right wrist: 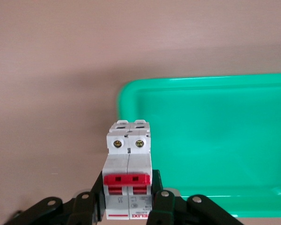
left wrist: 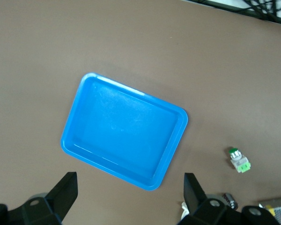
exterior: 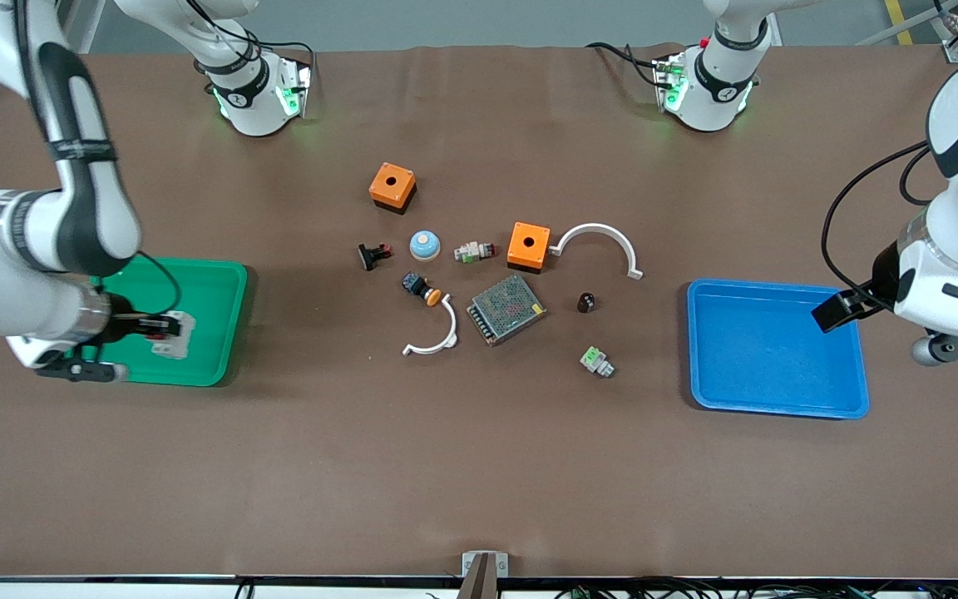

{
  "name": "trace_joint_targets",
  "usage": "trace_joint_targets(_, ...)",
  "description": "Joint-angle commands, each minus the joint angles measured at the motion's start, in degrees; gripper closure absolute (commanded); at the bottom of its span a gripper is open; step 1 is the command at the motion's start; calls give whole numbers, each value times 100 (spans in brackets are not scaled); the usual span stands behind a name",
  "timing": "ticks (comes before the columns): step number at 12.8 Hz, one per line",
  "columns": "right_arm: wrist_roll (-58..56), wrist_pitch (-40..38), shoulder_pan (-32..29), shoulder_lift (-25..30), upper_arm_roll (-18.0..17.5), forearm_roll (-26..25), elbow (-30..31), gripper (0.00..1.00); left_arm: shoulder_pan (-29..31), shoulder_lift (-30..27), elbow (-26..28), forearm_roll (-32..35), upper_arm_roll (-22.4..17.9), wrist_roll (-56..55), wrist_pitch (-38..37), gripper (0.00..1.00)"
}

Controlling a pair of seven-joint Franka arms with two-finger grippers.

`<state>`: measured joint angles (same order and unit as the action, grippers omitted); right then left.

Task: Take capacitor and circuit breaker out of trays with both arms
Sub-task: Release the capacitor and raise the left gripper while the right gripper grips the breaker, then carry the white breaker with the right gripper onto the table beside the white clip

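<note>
Over the green tray (exterior: 213, 287), the right gripper (right wrist: 129, 199) grips the circuit breaker (right wrist: 129, 176).
Lifted, it looks ready to go to the table. The capacitor (exterior: 585, 302) already lies there near the blue tray (left wrist: 84, 140); the left gripper (left wrist: 131, 197) hangs released above that tray.

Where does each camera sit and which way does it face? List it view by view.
Front view: high across the table, facing both arm bases; shows both arms.
Left wrist view: looks down on the blue tray; open left claw shows.
Right wrist view: faces the green tray; right claw grips the circuit breaker.
Front shares both trays.
</note>
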<state>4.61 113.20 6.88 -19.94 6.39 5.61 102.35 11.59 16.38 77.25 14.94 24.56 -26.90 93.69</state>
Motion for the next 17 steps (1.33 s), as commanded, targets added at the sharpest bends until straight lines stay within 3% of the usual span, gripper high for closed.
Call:
trace_joint_targets(1,819,113,768,16,72,193,66,89,-78,-634,202,-192,-319,1252,-184,0)
trace_joint_targets(5,1507,780,1552,-106,72,431,74,89,-981,-1417,825,-887,-1856,2451,-273,0)
trace_joint_targets(7,1910,1132,1842,-316,72,458,66,89,-1168,-1672,1071,-1124,-2218,2557,-360,0)
trace_joint_targets(11,2473,1748,2247,-730,72,458,66,90,-1238,-2278,1801,-1292,-2351,2567,-422,0)
trace_joint_targets(17,2817,2170,2581,-1143,81,441,48,89,-1221,-2227,1872,-1336,-2194,2558,-440,0)
